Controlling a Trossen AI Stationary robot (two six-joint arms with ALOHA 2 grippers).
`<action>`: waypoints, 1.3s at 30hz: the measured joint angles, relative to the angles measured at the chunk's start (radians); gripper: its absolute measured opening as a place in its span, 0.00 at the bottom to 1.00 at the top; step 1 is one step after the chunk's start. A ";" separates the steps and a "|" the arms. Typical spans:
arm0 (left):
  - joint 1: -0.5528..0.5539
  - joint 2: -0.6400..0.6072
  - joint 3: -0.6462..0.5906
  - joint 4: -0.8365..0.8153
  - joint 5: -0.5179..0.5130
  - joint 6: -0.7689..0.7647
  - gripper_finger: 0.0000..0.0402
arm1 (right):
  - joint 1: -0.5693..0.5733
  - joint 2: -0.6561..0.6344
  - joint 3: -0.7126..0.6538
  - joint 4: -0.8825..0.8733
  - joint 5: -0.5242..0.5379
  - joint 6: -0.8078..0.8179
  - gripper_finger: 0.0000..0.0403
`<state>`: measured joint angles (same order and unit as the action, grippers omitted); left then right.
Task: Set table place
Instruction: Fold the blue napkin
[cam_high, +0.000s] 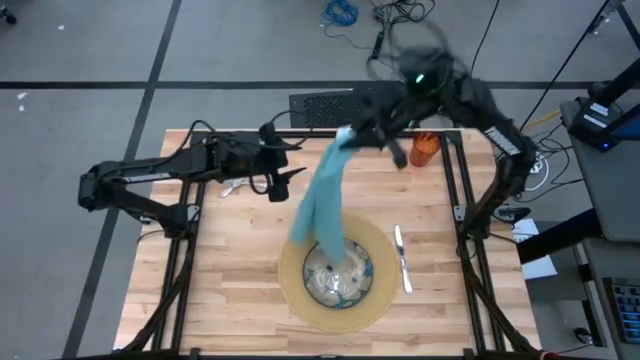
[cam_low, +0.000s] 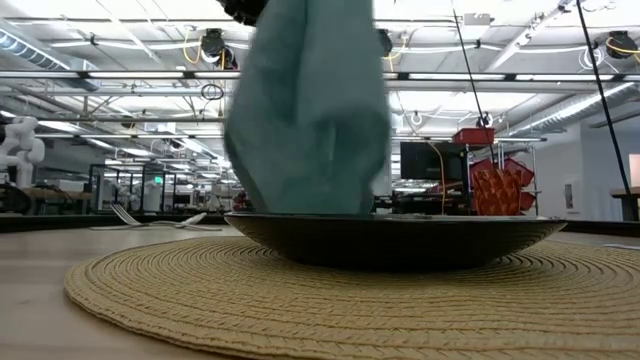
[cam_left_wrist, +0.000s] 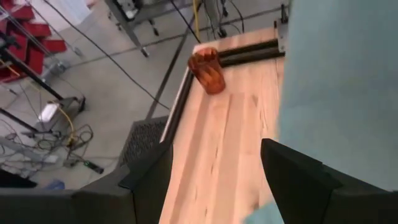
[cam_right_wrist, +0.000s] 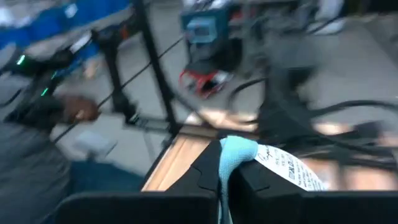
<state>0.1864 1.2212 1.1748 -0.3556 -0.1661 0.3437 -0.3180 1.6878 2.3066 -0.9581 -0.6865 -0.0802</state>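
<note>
**Pincer lifting the napkin above the bowl**

Right pincer (cam_high: 352, 137) is pinching the top corner of the teal napkin (cam_high: 322, 205), which is hanging down with its lower end draping onto the glass bowl (cam_high: 338, 275) on the round mat (cam_high: 290, 285). Left pincer (cam_high: 288, 176) is hovering just beside the cloth, fingers spread. A knife (cam_high: 402, 258) is lying beside the mat; the orange cup (cam_high: 424, 148) is standing at the bench (cam_high: 240, 260) far edge.
</note>
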 joint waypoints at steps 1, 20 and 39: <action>-0.002 -0.007 0.000 -0.008 -0.002 -0.010 0.57 | -0.021 -0.004 0.000 0.007 0.000 0.008 0.00; -0.019 -0.010 -0.004 0.075 0.019 0.005 0.57 | 0.094 0.071 -0.003 -0.365 -0.021 0.053 0.00; -0.071 0.213 -0.004 0.588 -0.198 0.063 0.57 | -0.014 0.194 -0.002 -0.253 -0.036 -0.055 0.00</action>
<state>0.1156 1.4344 1.1709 0.2327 -0.3645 0.4064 -0.3321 1.8818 2.3043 -1.2114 -0.7224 -0.1353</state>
